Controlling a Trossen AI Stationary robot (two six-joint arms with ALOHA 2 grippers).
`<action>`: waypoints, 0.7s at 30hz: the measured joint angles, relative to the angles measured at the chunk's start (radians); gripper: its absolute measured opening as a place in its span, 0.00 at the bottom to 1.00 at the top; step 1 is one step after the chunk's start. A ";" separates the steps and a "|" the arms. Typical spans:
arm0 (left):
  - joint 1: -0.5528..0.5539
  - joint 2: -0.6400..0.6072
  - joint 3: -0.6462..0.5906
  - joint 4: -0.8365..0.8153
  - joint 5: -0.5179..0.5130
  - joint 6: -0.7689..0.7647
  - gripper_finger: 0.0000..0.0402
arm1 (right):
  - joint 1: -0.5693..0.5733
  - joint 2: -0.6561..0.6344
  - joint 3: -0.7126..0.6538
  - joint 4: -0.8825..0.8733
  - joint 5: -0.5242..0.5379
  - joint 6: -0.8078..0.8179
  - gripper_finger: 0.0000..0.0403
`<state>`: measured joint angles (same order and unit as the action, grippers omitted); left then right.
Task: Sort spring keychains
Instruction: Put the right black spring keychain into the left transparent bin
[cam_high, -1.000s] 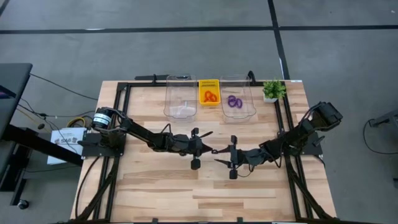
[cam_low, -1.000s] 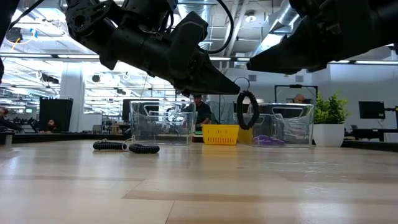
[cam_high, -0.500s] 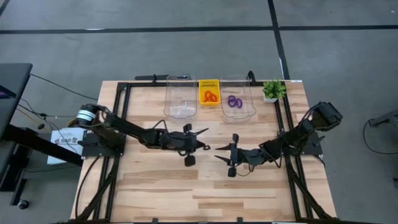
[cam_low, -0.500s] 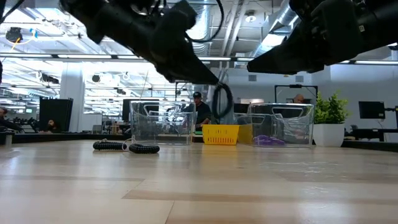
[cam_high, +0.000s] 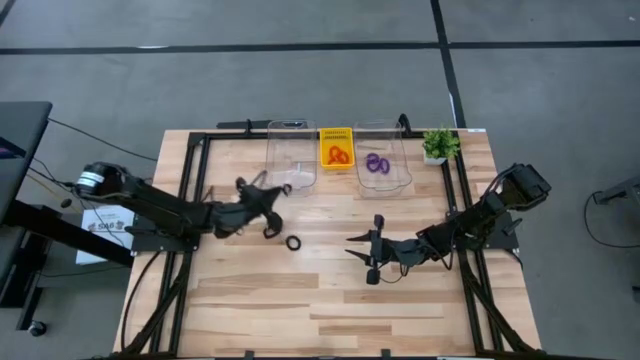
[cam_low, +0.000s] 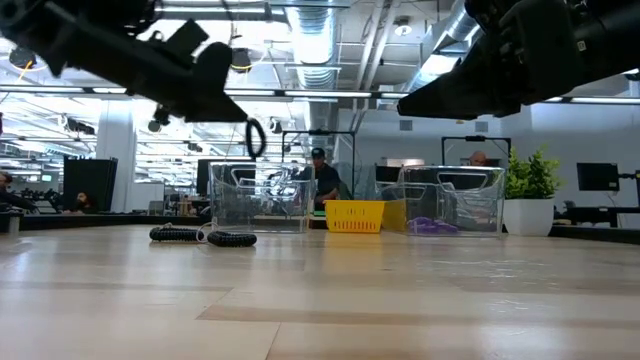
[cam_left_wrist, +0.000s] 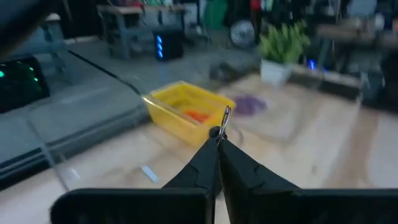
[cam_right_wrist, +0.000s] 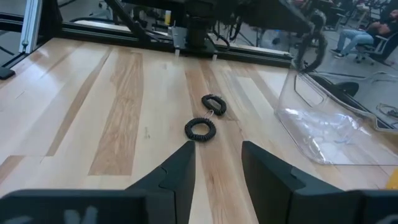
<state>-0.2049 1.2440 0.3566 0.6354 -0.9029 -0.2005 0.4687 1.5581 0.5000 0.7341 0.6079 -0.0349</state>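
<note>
My left gripper (cam_high: 283, 189) hovers at the near end of the left clear bin (cam_high: 290, 158), shut on a black spring keychain (cam_low: 256, 138), which the right wrist view also shows (cam_right_wrist: 317, 47). Two more black keychains (cam_right_wrist: 200, 129) (cam_right_wrist: 214, 103) lie flat on the table; the low view has them at left (cam_low: 175, 234) (cam_low: 232, 238). Orange-red keychains (cam_high: 338, 154) lie in the yellow basket (cam_high: 336, 133), purple ones (cam_high: 376, 163) in the right clear bin (cam_high: 398, 170). My right gripper (cam_high: 350, 250) is open above the table's middle, pointing at the two black keychains. My left gripper pinches the black keychain by the top of its loop (cam_low: 250, 124), between the free ends of the two fingers (cam_left_wrist: 214, 146). The fingers come slanting down from the table's left. The ring is lifted clear and hangs below the fingertips, seen edge-on in the left wrist view (cam_left_wrist: 226, 117).
A small potted plant (cam_high: 438, 145) stands at the far right corner beside the right bin. Black frame rails (cam_high: 200, 150) border the table. The near half of the wooden top (cam_high: 330, 310) is bare. People sit in the room beyond the table.
My left gripper has swung from the table's middle, close to the right gripper, toward the left and far edges, to the left clear bin. It has stayed shut and carried the black keychain along, hanging clear of the table. One black keychain on the table has come uncovered.
</note>
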 joint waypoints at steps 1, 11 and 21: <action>0.010 -0.017 -0.020 0.041 -0.003 0.011 0.03 | -0.004 0.000 0.000 0.003 0.000 0.000 0.30; 0.205 -0.051 -0.055 0.144 0.102 0.034 0.03 | -0.046 0.000 0.000 0.007 -0.002 0.000 0.30; 0.347 -0.018 -0.055 0.162 0.332 -0.052 0.03 | -0.037 0.000 0.000 0.005 -0.005 0.001 0.30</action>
<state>0.1425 1.2262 0.3012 0.7975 -0.5707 -0.2523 0.4320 1.5581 0.5003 0.7388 0.6031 -0.0341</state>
